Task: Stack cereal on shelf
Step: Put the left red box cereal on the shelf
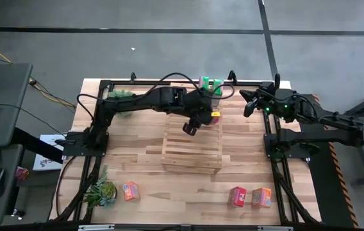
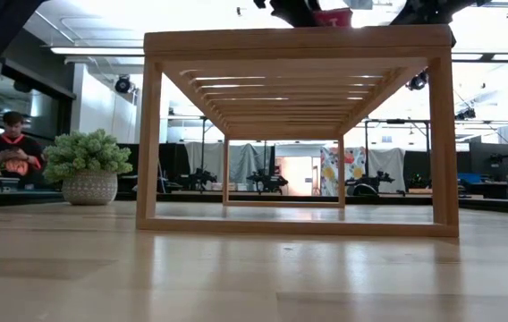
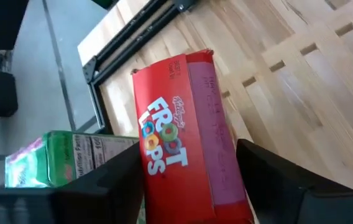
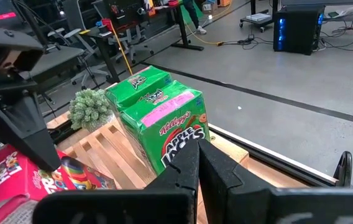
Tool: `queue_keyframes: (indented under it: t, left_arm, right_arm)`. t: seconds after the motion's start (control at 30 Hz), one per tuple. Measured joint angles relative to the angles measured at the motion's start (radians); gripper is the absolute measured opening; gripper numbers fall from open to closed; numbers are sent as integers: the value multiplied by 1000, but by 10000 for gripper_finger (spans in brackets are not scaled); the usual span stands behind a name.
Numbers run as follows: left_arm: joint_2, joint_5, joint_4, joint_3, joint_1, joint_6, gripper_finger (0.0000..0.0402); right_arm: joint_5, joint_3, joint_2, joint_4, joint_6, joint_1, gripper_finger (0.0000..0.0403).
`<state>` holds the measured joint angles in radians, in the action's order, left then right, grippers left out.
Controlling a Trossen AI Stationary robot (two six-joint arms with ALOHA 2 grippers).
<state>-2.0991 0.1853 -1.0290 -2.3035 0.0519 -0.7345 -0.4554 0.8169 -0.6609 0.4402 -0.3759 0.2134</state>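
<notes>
My left gripper [image 1: 206, 119] [image 3: 186, 186] is shut on a red-pink Froot Loops cereal box [image 1: 215, 117] [image 3: 176, 137] over the far right corner of the pale slatted shelf [image 1: 191, 146] [image 2: 299, 40]. In the low view the box [image 2: 330, 16] shows just above the shelf top. Two green cereal boxes [image 1: 211, 83] [image 4: 164, 118] stand side by side at the table's far edge. One orange box [image 1: 131, 190] lies near left. A red-pink box [image 1: 237, 196] and an orange box [image 1: 262, 196] lie near right. My right gripper [image 1: 247, 108] [image 4: 198, 165] is shut, hovering right of the green boxes. My left gripper pinches the red-pink box between its two fingers [image 3: 270, 168], one on each broad face, with the narrow pink side [image 3: 217, 143] facing the wrist camera. The box stands out past the fingertips. Whether its bottom touches the shelf top cannot be told.
Two small potted plants stand on the table, one far left [image 1: 121, 96] [image 2: 88, 170] and one near left [image 1: 102, 191]. Black frame rails [image 1: 92, 135] run along the table's left and right sides. A person [image 2: 12, 152] sits in the room behind.
</notes>
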Motion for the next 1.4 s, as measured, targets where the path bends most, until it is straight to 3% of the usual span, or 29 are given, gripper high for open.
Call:
queue_keyframes:
  t: [0.73, 1.0, 1.17, 1.3, 1.4]
  left_arm:
    - [18, 65, 70, 0, 9, -87, 237]
    - [65, 94, 113, -1, 9, -81, 237]
    - [121, 112, 34, 0, 1, 13, 233]
    - [169, 72, -139, -1, 5, 172, 188]
    - [183, 4, -249, 1, 16, 293, 113]
  right_arm:
    - [-4, 0, 0, 0, 3, 0, 0]
    - [-3, 0, 0, 1, 3, 0, 0]
    - [-3, 0, -1, 17, 2, 0, 0]
    - [0, -1, -1, 71, -3, 0, 0]
    - [0, -1, -1, 119, 0, 0, 0]
